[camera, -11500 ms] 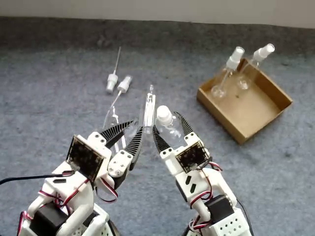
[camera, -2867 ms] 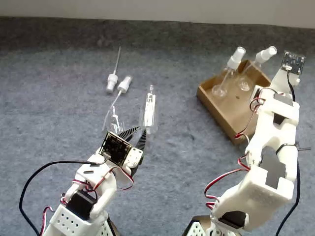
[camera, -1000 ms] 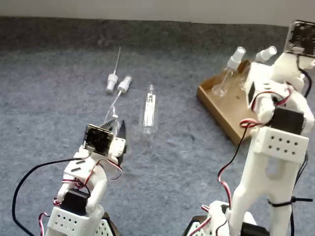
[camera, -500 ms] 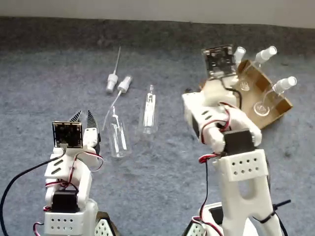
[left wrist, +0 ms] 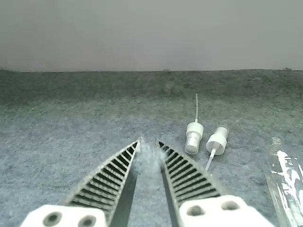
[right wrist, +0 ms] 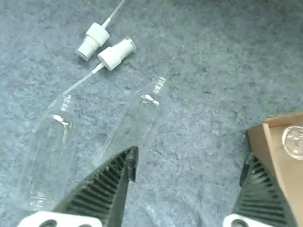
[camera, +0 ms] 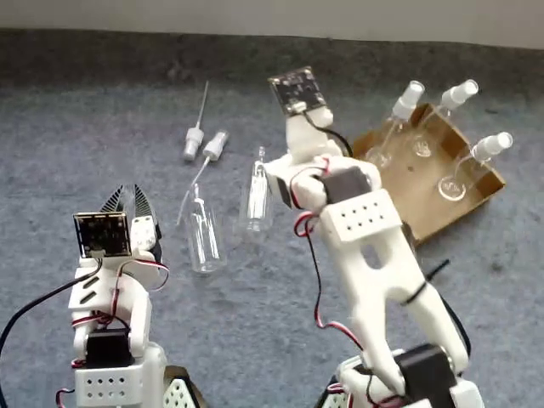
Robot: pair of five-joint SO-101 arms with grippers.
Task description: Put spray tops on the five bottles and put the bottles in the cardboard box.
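— Left gripper?
— Lower left of the high view, over bare carpet. Tips a narrow gap apart, clamped on nothing.
— Right gripper?
— Spread wide, nothing held. One finger crossing the base end of the second uncapped bottle.
— Lie of the uncapped pair?
— Both flat on the carpet, centre of the high view, side by side, apart. First uncapped bottle nearer the left arm, second just beside the right arm. Long axes near top-to-bottom of frame, necks toward the top edge, bases toward the arms.
— Spray tops?
— Two loose, above the pair, close together; touching or not, cannot tell. Straight-tube top pointing at the top edge. Slanted-tube top trailing down toward the first bottle's neck.
— Cardboard box?
— Right of frame, corner-on. Three capped bottles inside, leaning, white heads toward the upper right.
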